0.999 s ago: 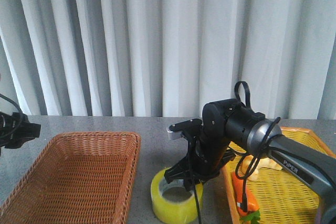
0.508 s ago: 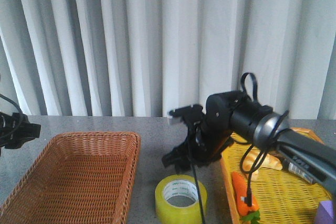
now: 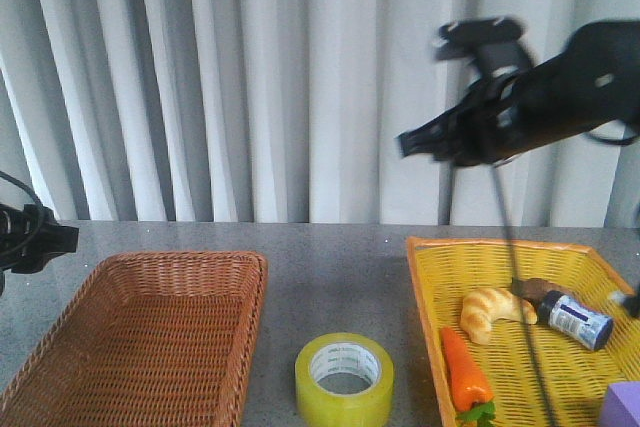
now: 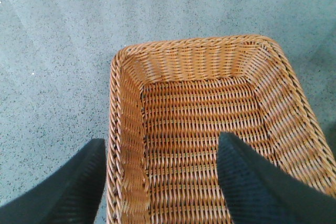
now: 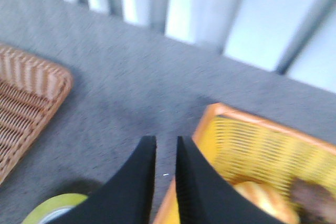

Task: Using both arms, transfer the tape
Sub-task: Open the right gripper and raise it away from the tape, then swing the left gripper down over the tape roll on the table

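Note:
The tape (image 3: 344, 379), a yellow-green roll with a white printed core, lies flat on the grey table between the two baskets; its edge shows as tape (image 5: 50, 208) in the blurred right wrist view. My right gripper (image 3: 408, 141) hangs high above the table, far over the roll. In its own view the right gripper (image 5: 166, 139) holds nothing, and only a narrow gap separates its fingers. My left arm (image 3: 35, 237) waits at the far left. The left gripper (image 4: 161, 140) is wide open over the wicker basket's near-left corner.
A brown wicker basket (image 3: 180, 259) stands left of the roll, seen also as wicker basket (image 4: 194, 43). A yellow basket (image 3: 416, 277) on the right holds a carrot (image 3: 466, 377), a croissant (image 3: 492, 309), a small bottle (image 3: 575, 319) and a purple block (image 3: 625, 409). White curtains hang behind.
My right arm has let go of the roll, lifted off it and swung up and to the right. The roll stays flat on the table. The left arm has not moved.

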You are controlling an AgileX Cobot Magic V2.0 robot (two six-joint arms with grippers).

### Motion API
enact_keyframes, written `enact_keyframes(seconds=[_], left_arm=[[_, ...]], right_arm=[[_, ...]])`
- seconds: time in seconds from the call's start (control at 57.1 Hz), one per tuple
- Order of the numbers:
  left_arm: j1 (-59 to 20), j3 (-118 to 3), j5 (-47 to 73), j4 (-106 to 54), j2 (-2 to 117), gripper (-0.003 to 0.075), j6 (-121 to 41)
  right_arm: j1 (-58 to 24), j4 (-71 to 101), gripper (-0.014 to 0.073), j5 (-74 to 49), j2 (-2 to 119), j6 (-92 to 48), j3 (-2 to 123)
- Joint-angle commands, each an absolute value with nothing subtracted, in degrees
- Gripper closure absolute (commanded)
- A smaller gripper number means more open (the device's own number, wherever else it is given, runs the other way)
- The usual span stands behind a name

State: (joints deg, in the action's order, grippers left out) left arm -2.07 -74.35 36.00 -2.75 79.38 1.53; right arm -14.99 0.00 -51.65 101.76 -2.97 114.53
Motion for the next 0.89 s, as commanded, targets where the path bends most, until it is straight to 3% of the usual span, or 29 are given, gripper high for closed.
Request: enact_keyframes(seconds=[0.0,0.245,0.455,0.683,0.876], left_arm=[[-2.47,-76.23,30.52,-3.36,77.85,0.0269,2.01],[-2.96,-76.23,30.19,-8.70,77.79,0.0269,0.00],[-11.12,-79.76,28.76,-13.39,77.84,0.0269,-14.34],[-20.99,-91.19,29.78,-13.87,81.84,0.0269,-14.65],[-26.39,-106.29,43.24,-12.35,94.41,0.0269,-14.21]], right_arm=[[-11.26,-0.47,0.0589,-50.37,95.63,-3.68,116.33],[-1.18,0.61,0.0601,-52.44,88.21,-3.57,115.55],[3.10,0.46,0.0601,-53.69,86.01,-3.41,115.44],[3.05,0.52,0.0601,-53.64,86.01,-3.41,115.44],[3.05,0.52,0.0601,-53.64,86.01,-3.41,115.44]])
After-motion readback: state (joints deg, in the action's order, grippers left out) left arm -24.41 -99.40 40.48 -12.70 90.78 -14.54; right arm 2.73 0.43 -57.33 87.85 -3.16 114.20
